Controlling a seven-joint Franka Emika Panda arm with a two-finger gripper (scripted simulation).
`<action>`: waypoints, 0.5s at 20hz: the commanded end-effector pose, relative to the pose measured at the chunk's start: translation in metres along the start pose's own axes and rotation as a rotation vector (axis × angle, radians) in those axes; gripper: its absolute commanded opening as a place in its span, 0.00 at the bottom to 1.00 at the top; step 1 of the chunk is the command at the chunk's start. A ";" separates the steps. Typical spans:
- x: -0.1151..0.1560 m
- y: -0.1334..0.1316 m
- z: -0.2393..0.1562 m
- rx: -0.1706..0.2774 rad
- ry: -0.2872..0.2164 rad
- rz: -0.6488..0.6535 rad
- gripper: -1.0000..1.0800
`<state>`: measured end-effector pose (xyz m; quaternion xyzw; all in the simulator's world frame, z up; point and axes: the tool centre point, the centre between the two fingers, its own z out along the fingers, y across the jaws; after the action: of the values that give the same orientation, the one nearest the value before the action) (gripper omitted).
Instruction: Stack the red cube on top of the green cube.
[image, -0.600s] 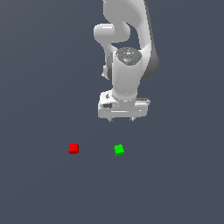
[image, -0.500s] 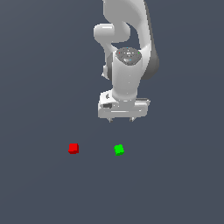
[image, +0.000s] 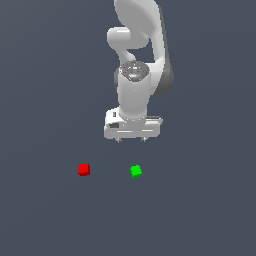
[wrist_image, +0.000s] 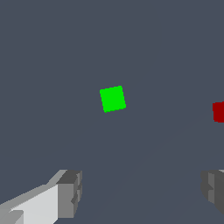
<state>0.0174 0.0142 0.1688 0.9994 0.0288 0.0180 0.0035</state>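
The red cube (image: 84, 169) lies on the dark floor towards the exterior view's left. The green cube (image: 136, 171) lies apart from it, towards the exterior view's right. My white gripper (image: 131, 140) hangs above the floor, behind and above the green cube. Its two short fingertips (image: 119, 139) point down and stand wide apart with nothing between them. In the wrist view the green cube (wrist_image: 113, 99) shows beyond the spread fingers (wrist_image: 70, 193), and the red cube (wrist_image: 218, 111) sits at the frame's edge, partly cut off.
The white arm (image: 137, 50) rises behind the gripper. The floor (image: 45, 100) is a plain dark grey surface with nothing else on it.
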 end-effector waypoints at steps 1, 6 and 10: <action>0.002 0.017 0.008 0.000 -0.003 -0.004 0.96; 0.010 0.060 0.028 0.002 -0.010 -0.017 0.96; 0.018 0.098 0.046 0.004 -0.016 -0.029 0.96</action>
<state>0.0385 -0.0684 0.1314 0.9991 0.0407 0.0112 0.0023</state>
